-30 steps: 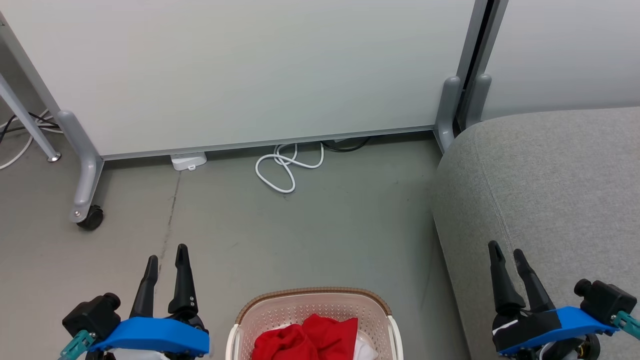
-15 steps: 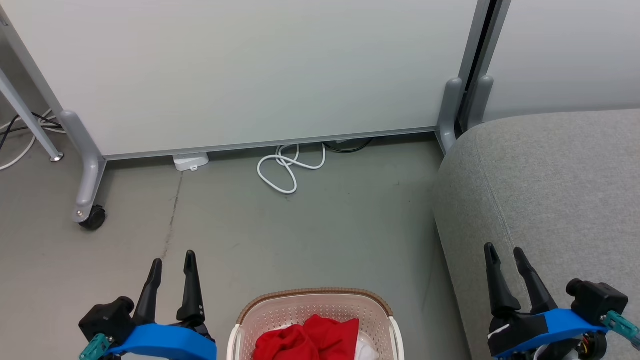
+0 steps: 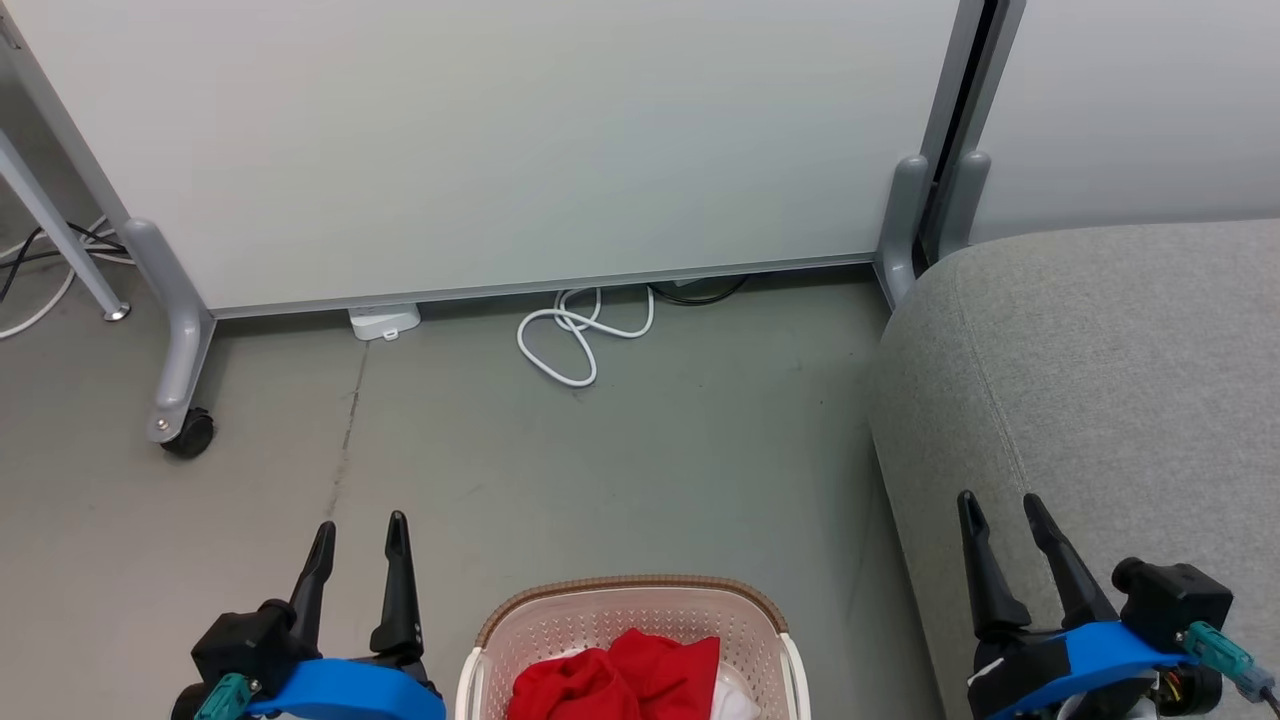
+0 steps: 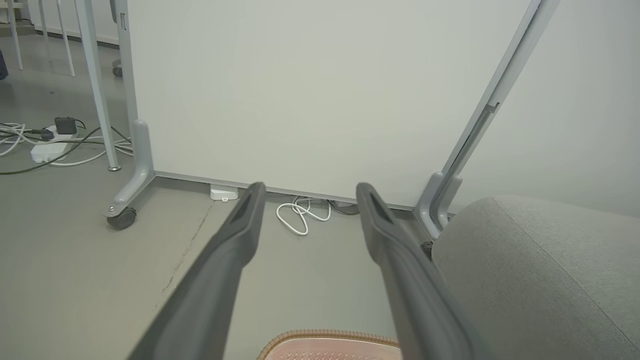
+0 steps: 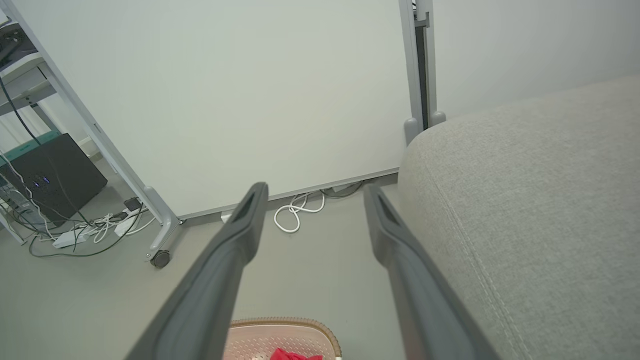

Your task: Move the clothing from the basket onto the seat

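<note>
The basket (image 3: 520, 612), cream perforated plastic with a brown rim, stands on the floor at the bottom middle of the head view. Red clothing (image 3: 610, 680) with a bit of white lies bunched inside it. The grey seat (image 3: 1100, 350) fills the right side. My left gripper (image 3: 360, 530) hangs open to the left of the basket, holding nothing. My right gripper (image 3: 1000, 505) is open over the seat's front edge, also empty. The left wrist view catches the basket rim (image 4: 330, 336) and the seat (image 4: 525, 265). The right wrist view shows the basket (image 5: 280, 332), a scrap of clothing (image 5: 295, 356) and the seat (image 5: 525, 200).
A pale partition panel (image 3: 500, 140) on castor feet (image 3: 188, 435) closes off the far side. A coiled white cable (image 3: 575, 335) and a white power strip (image 3: 383, 321) lie at its base. More cables (image 5: 85, 232) lie to the left. Grey floor (image 3: 650, 470) separates basket and panel.
Both grippers have drawn inward toward the basket and slightly lower in the head view, staying open. The camera has shifted a little. The basket and clothing have not moved.
</note>
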